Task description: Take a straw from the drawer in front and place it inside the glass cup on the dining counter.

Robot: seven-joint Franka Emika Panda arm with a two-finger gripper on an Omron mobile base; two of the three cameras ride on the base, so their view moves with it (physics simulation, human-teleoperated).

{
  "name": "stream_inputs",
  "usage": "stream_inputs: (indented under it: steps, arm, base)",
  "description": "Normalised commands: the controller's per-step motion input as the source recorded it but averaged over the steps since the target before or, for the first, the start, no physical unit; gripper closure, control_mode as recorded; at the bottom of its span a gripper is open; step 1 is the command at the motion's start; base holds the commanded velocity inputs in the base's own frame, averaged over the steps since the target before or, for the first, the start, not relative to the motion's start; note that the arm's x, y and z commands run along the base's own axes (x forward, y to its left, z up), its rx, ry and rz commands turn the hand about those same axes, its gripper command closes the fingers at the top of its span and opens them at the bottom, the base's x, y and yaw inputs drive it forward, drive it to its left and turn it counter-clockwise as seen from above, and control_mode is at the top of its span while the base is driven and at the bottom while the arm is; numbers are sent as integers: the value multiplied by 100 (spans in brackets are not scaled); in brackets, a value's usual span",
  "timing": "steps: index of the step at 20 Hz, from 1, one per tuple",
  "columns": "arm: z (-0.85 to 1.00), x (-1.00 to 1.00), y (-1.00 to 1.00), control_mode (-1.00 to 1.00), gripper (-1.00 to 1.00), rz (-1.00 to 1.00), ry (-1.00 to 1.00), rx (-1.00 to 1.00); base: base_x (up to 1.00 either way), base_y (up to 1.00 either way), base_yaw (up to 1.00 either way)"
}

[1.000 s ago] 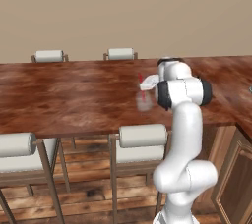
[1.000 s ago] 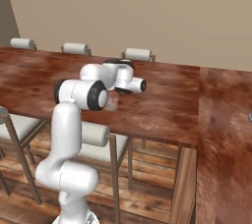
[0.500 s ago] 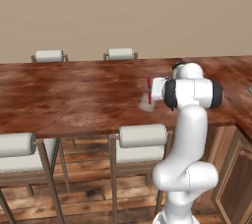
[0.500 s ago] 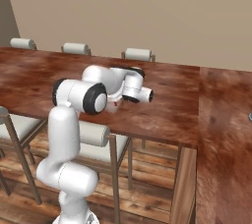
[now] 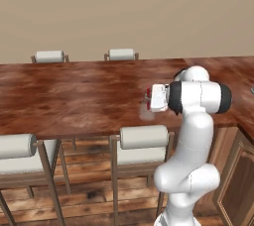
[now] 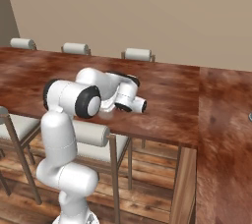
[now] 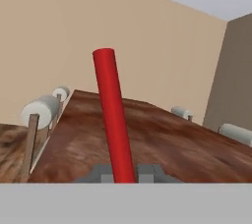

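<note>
- Hand view first: at the left edge I see pale cushioned stool backs (image 7: 42,110) on wooden posts, lined along the near side of the wide glossy reddish-brown dining counter (image 7: 162,142).
- In the middle of that view the thin red straw (image 7: 113,120) rises from between my two dark fingertips (image 7: 101,173) and leans slightly left at its top.
- My gripper (image 7: 124,174) is closed tight on the straw's middle, one finger on each side of it.
- At the right of the hand view, more pale stool backs (image 7: 236,133) sit along the counter's far edge, below a darker brown wall.
- Left base view, from the left: a cushioned stool (image 5: 17,145) stands at the near edge of the counter, then a second one just left of my arm.
- On the counter top, just left of my hand, a small clear greyish glass cup (image 5: 147,112) stands upright; it is faint, and I cannot tell how near the straw's tip is to its rim.
- A short red piece of the straw shows at the front of my white hand, just above the cup.
- Right base view: my hand (image 6: 132,101) is low over the counter, pointing to the left; the straw is hidden, but the faint lower part of the cup shows just below the hand.
</note>
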Motion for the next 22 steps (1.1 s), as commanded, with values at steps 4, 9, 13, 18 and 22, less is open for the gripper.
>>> stream_inputs:
  steps: [4,9,13,18,22]
  arm:
    - [-11,-9,48,-100,100,0,1,0]
    - [-11,0,19,-100,100,0,5,0]
    - [-41,23,1,-100,100,0,7,0]
    - [-31,26,-1,-100,100,0,6,0]
    - [-21,22,0,-100,-100,0,3,0]
  base:
    - [0,0,0]
    - [0,0,0]
    - [0,0,0]
    - [0,0,0]
    - [0,0,0]
